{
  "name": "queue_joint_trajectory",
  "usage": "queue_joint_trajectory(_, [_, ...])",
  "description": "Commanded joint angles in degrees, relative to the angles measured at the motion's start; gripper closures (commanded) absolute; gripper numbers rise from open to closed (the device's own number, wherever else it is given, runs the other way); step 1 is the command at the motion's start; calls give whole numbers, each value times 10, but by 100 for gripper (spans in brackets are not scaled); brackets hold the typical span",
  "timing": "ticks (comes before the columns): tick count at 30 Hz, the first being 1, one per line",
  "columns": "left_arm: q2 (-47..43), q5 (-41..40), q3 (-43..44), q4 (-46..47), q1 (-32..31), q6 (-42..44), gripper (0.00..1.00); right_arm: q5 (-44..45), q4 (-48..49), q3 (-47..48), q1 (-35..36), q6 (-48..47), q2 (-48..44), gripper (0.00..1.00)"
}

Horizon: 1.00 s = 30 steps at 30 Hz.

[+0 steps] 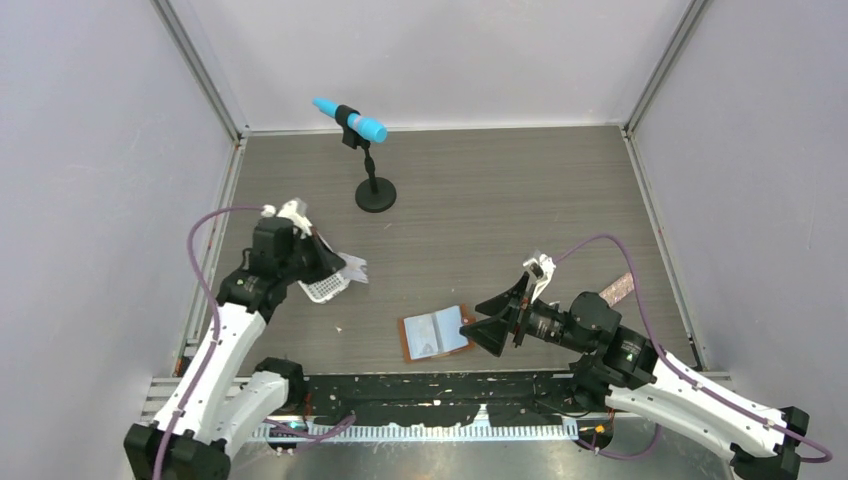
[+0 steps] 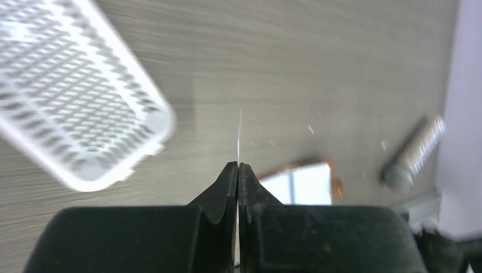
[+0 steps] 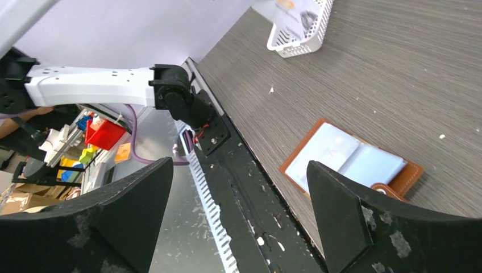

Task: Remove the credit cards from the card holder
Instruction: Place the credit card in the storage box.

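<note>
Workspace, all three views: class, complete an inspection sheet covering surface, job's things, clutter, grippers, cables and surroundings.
Surface: grey wood-grain table, pale flecks scattered.
Job's things: holder lies open near the front edge; one card is held in the left gripper.
Clutter: blue microphone on a black stand; striped tube at right.
Grippers: left gripper shut on the card; right gripper open beside the holder.
Cables: a purple cable loops from each arm.
Surroundings: pale walls, metal corner posts.
</note>
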Motion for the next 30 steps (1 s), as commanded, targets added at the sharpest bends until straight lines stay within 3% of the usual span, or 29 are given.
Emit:
queue_joint_trajectory(1, [5,-100,33,-13,103,-4,100,27,2,-6,1,0,-10,5])
queue_joint_trajectory(9, [95,-127,49,89,273,-38,100,13,22,-12,2,8,-8,5])
queue_joint_trajectory(17, [235,-39,72,185,378,-74,100,24,24,-7,1,2,-1,5])
queue_joint_trajectory(23, [296,28,67,270,414,-99,100,26,36,0,1,-8,27,5])
queue_joint_trajectory(30, [340,48,81,285,418,-91,100,24,47,5,1,-18,60,5])
